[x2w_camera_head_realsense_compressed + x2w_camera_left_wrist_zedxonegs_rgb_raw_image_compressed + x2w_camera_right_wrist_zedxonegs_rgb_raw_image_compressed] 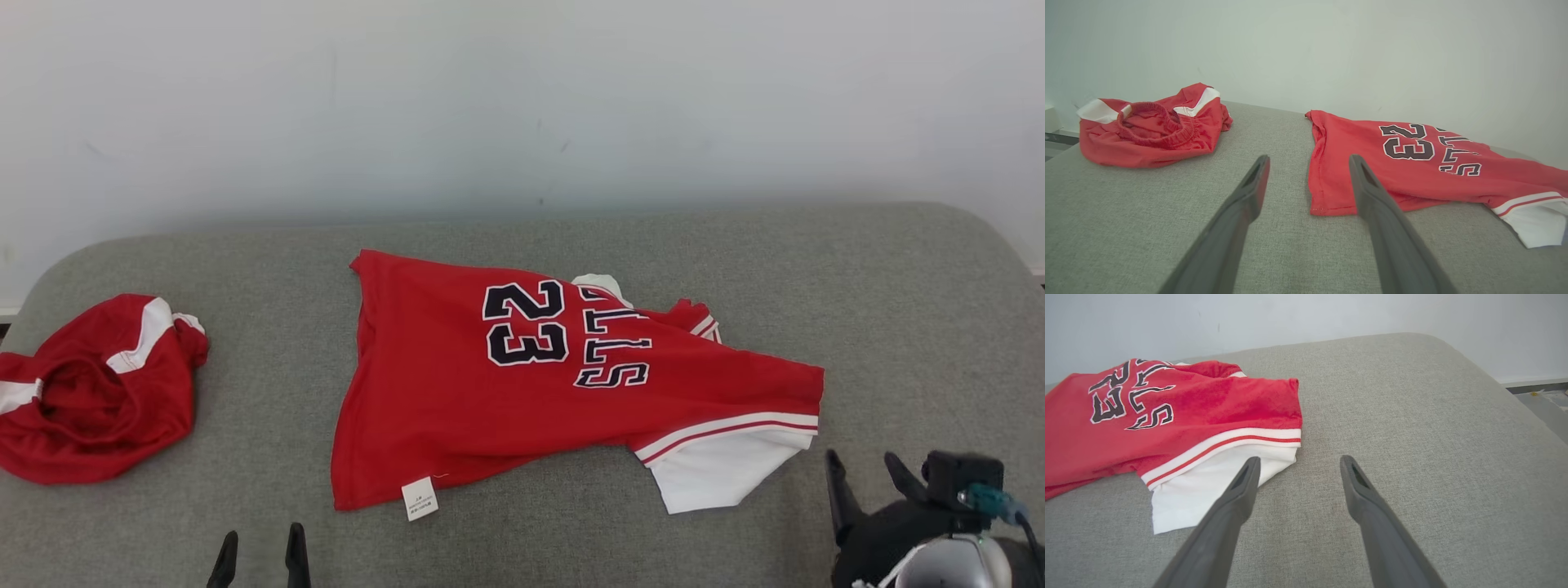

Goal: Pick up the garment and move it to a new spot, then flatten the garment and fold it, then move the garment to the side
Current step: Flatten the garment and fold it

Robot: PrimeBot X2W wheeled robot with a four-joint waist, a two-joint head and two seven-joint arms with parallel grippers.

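Left hand (263, 532) spread wide and empty, low at the near edge of the grey fabric surface (571, 547), fingers aimed toward the hem end of the red jersey (457, 408). Right hand (861, 457) likewise spread wide, gripping nothing, just short of the jersey's white sleeve (718, 478) and apart from it. Jersey laid loosely across the middle of the surface, turned sideways: hem toward the robot's left, sleeves toward its right, number 23 and dark letters facing up, cloth creased and bunched near the collar. Small white label (420, 498) sticking out at the near hem corner. Well apart to the left, near the surface's edge, a crumpled pair of red shorts (90, 408) with white stripes, elastic waistband gaping upward. Behind everything, a plain pale wall (522, 98).
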